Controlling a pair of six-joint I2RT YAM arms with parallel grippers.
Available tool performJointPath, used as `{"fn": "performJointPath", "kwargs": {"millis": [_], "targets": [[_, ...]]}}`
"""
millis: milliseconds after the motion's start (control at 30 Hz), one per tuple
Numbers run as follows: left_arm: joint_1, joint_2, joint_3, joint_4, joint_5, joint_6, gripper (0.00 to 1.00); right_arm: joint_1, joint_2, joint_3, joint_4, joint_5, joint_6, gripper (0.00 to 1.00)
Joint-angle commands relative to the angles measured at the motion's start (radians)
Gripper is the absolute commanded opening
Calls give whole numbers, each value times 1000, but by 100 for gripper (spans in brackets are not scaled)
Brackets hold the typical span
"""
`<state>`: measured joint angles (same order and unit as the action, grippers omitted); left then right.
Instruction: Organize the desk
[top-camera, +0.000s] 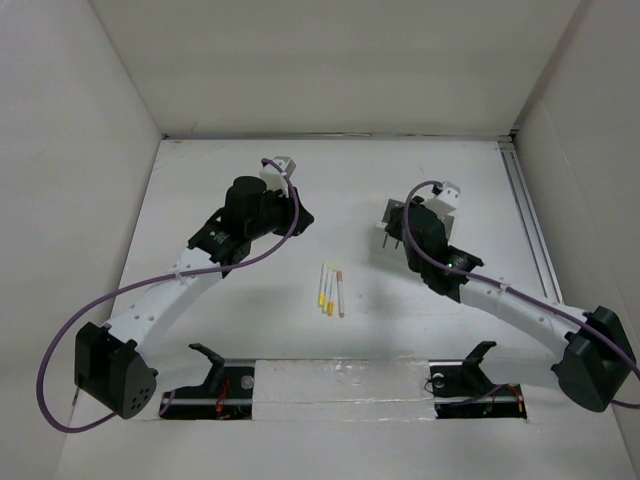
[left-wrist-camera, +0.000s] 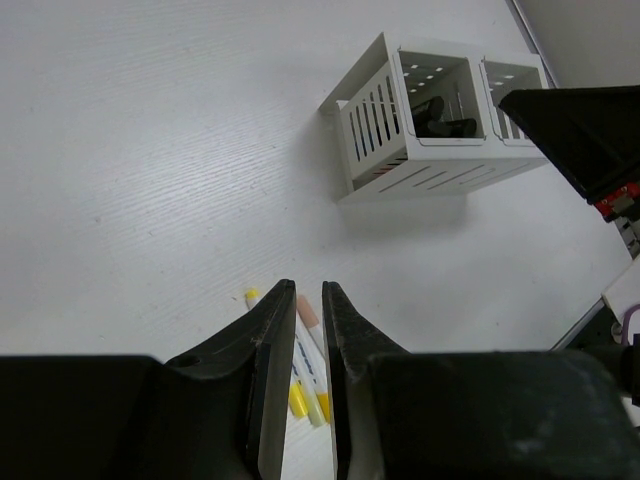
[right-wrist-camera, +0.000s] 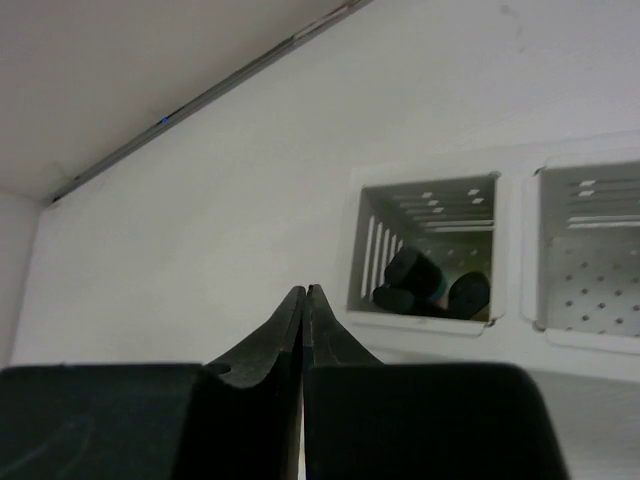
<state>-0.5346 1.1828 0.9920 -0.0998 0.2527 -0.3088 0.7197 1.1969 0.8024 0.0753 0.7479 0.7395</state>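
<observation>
Top view: the large matte white tabletop (top-camera: 400, 325), walled by white panels with a thin metal rail (top-camera: 527, 215) along its right edge, fills the scene and carries every item. Four slim white markers with yellow and peach caps (top-camera: 331, 290) lie loose side by side at the centre, outside any container; these are judged the outstanding work. A small white slotted two-compartment holder box (top-camera: 391, 212) stands right of centre, partly covered by the right arm (top-camera: 510, 300). The left arm (top-camera: 180, 290) reaches in on the far left of the markers. Left wrist view: the left hand (left-wrist-camera: 308, 292) hangs over the markers, its fingers drawn almost together with only a thin slot between them and nothing in it. It would need to spread before any pickup. Right wrist view: the right hand (right-wrist-camera: 305, 292) is clenched and empty, poised over the near side of the box. The box's left compartment holds dark cylindrical items (right-wrist-camera: 430, 285), while the right one shows only its perforated floor, judged the likely destination.
</observation>
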Motion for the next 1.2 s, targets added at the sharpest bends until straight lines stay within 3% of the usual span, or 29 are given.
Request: {"fn": "performJointPath", "kwargs": {"millis": [0, 67, 200, 233, 267, 333, 433, 800, 1167], "targets": [[4, -22, 28, 31, 2, -1, 14, 12, -40, -34, 29, -183, 14, 0], [4, -25, 27, 32, 3, -1, 14, 47, -33, -72, 58, -309, 14, 0], [4, -23, 27, 32, -1, -3, 14, 115, 21, -115, 49, -390, 43, 0], [4, -17, 27, 35, 2, -3, 14, 139, 55, -120, 38, -436, 46, 9], [4, -17, 27, 35, 2, -4, 14, 139, 73, -120, 31, -436, 50, 9], [4, -5, 28, 35, 0, -4, 14, 176, 110, -118, 15, -449, 55, 32], [4, 8, 33, 32, 8, -6, 14, 195, 200, -94, -29, -467, 61, 46], [4, 12, 36, 31, -10, -1, 14, 225, 406, 60, -124, -441, 57, 46], [4, -6, 31, 31, -9, 0, 13, 244, 484, 129, -264, -320, 70, 30]]}}
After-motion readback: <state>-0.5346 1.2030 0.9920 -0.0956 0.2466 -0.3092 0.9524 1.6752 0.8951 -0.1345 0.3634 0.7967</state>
